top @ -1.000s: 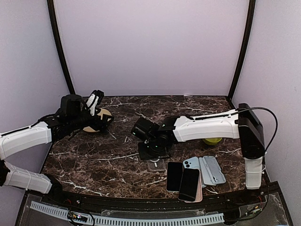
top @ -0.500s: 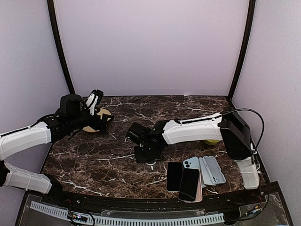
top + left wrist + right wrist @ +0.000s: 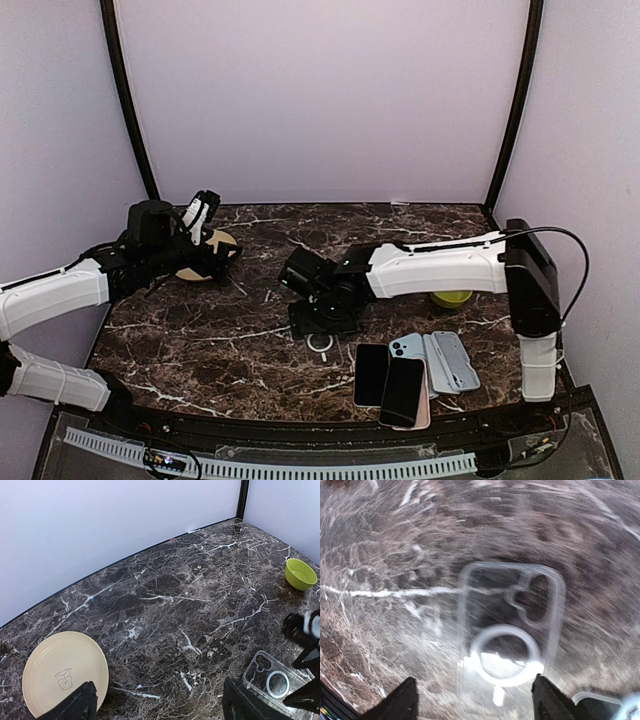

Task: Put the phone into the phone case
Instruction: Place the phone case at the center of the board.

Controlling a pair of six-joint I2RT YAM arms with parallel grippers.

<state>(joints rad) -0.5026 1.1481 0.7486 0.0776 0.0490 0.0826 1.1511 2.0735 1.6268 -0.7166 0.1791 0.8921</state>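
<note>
A clear phone case point(image 3: 320, 345) with a white ring lies flat on the marble, just in front of my right gripper point(image 3: 321, 318). In the right wrist view the case point(image 3: 510, 625) is blurred and lies between and beyond the open fingertips of that gripper point(image 3: 472, 705), which hold nothing. Two dark phones lie face up to its right, one point(image 3: 371, 373) beside another point(image 3: 402, 392) on something pink. A light blue phone point(image 3: 408, 347) lies face down behind them. My left gripper point(image 3: 160, 710) hangs open and empty at the far left, over the plate's edge point(image 3: 212, 238).
A cream plate point(image 3: 65, 672) lies at the back left, partly under the left gripper. A green bowl point(image 3: 452, 298) sits behind the right arm. Grey cases point(image 3: 452, 362) lie at the front right beside the phones. Purple walls close the table on three sides.
The right gripper was shut and now stands open over the clear case. It swung a little left, then back right, and the case ended slightly further left. The left arm has not moved.
</note>
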